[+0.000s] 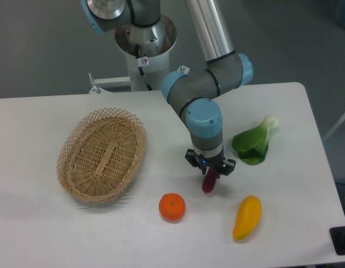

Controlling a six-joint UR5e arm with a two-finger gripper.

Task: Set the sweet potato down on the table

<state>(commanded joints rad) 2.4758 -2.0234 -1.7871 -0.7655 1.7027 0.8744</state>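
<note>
The sweet potato [209,181] is a slim reddish-purple tuber hanging almost upright between the fingers of my gripper [210,175]. The gripper is shut on its upper part. Its lower tip is at or just above the white table [161,240], between the orange and the yellow fruit; I cannot tell if it touches. The gripper points straight down over the middle right of the tabletop.
An oval wicker basket [101,153] lies at the left. A round orange [172,206] sits to the front left of the gripper. A yellow mango-shaped fruit [247,217] lies to the front right. A green bok choy [254,142] lies to the right.
</note>
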